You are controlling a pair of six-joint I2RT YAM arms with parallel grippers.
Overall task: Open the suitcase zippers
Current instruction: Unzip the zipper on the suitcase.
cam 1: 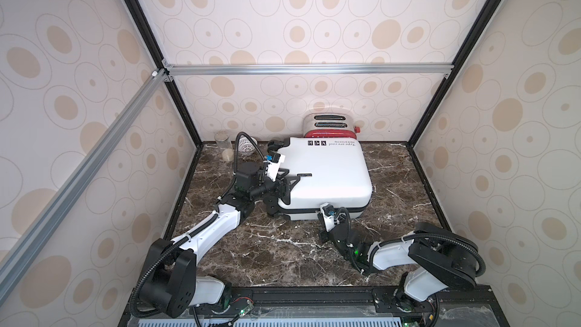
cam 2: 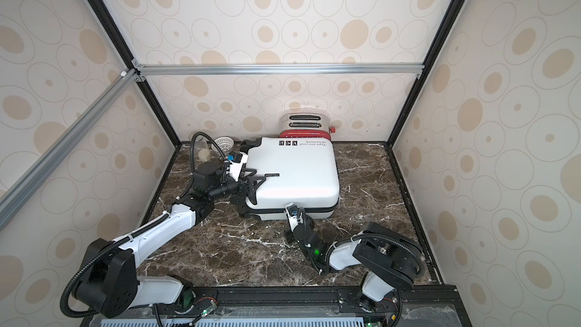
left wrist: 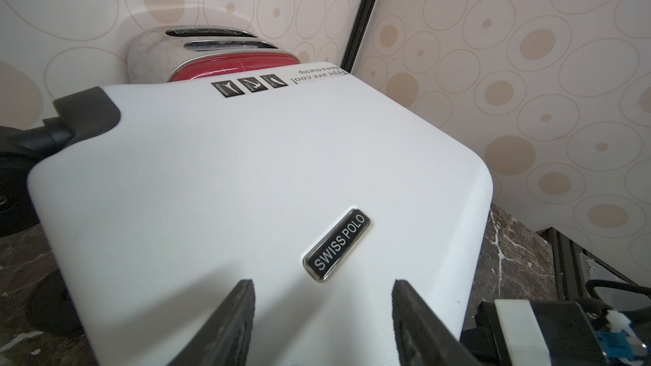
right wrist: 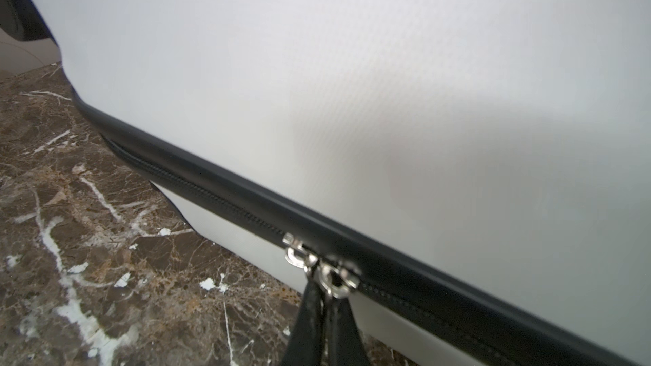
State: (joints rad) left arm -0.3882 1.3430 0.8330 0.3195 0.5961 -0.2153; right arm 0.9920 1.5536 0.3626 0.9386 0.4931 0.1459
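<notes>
The white suitcase [cam 1: 327, 177] [cam 2: 295, 174] lies flat on the marble table, black wheels to the left. My left gripper [cam 1: 290, 184] [left wrist: 323, 285] is open, its fingers resting on the top shell [left wrist: 246, 177] beside the SWISS POLO badge [left wrist: 336, 244], holding nothing. The black zipper track [right wrist: 218, 198] [cam 1: 345, 209] runs along the front seam. My right gripper [right wrist: 322, 286] [cam 1: 321, 213] is shut on the silvery pull tabs [right wrist: 317, 265] at that seam. In both top views the wrist camera hides the tabs.
A red and chrome toaster [cam 1: 330, 127] [left wrist: 211, 58] stands against the back wall just behind the suitcase. A glass jar [cam 1: 224, 146] and a white perforated basket [cam 1: 246, 146] sit at the back left. Walls enclose the table on three sides.
</notes>
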